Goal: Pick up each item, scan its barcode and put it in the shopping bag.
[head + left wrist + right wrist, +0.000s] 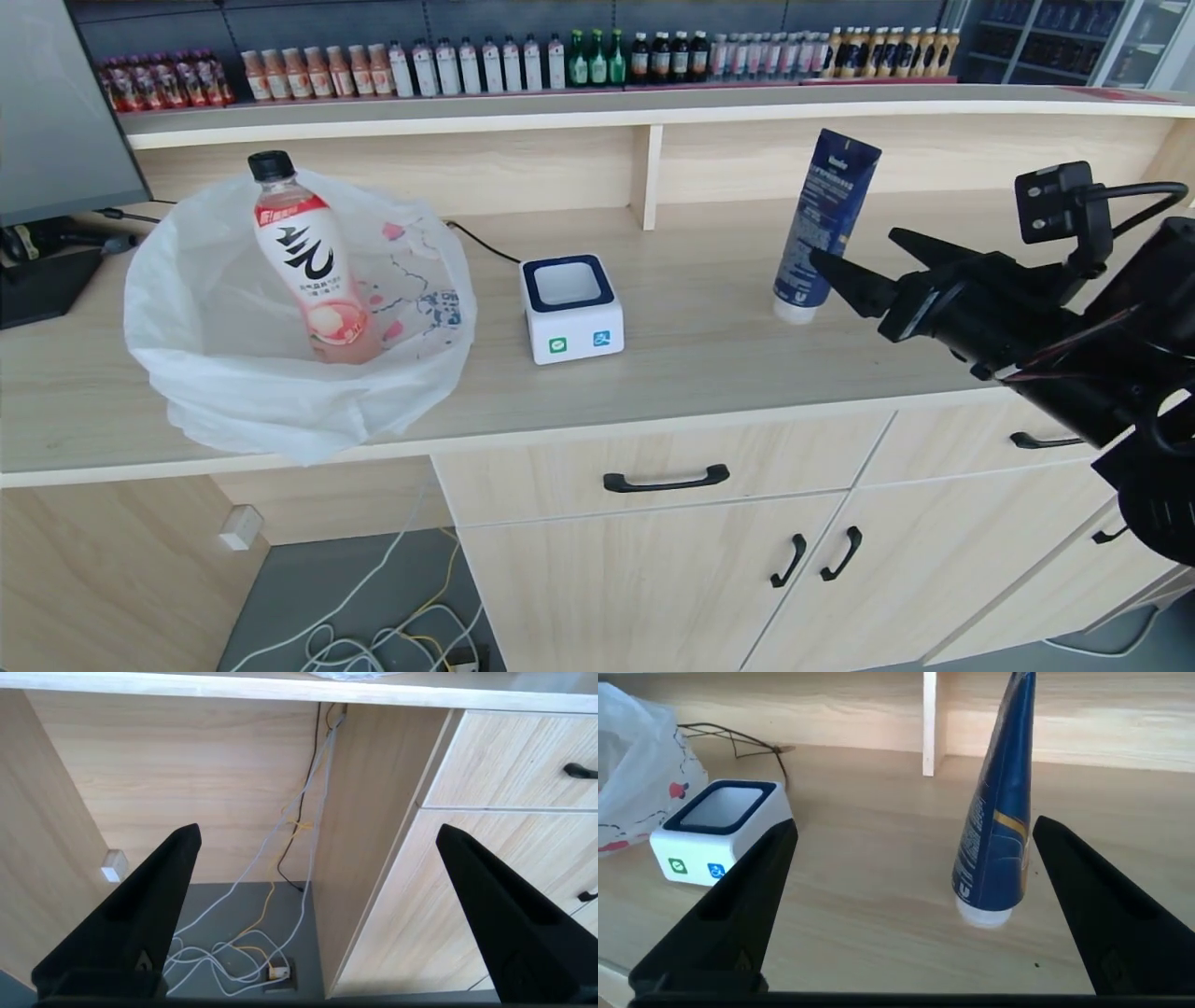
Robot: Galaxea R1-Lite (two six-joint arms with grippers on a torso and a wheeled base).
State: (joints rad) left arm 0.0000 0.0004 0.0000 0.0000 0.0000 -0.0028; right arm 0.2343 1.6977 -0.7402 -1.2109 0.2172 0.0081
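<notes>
The bottom of the pink bottle [308, 271] is down inside the white shopping bag [280, 401] and shows through the thin plastic. The bag sits on the bench [709, 355] to the left of the white scanner [571, 308], and its front bulges past the bench edge. In the right wrist view the top of the blue tube [999, 812] is cut off. A dark screen [56, 103] far to the left of the scanner is cut off too.

The tube stands on its white cap to the right of the scanner, leaning a little. The right tool [850, 245] is on the far side of the tube from the scanner, with its two fingers spread wide and holding nothing. In the head view one fingertip covers a bit of the tube (I cannot tell if it touches). The left tool [318, 831] is wide open too and holds nothing. It is in front of the bench, a little above the height of its top, facing a gap with loose wires [252, 952] on the floor. A black cable [481, 245] runs behind the scanner. A long row of drink bottles [560, 61] stands on a shelf far behind it.

The pink bottle has a white label with big black marks and a red band. The scanner has a small green sign and a small blue sign on its front. The tube has pale print, too small to read
</notes>
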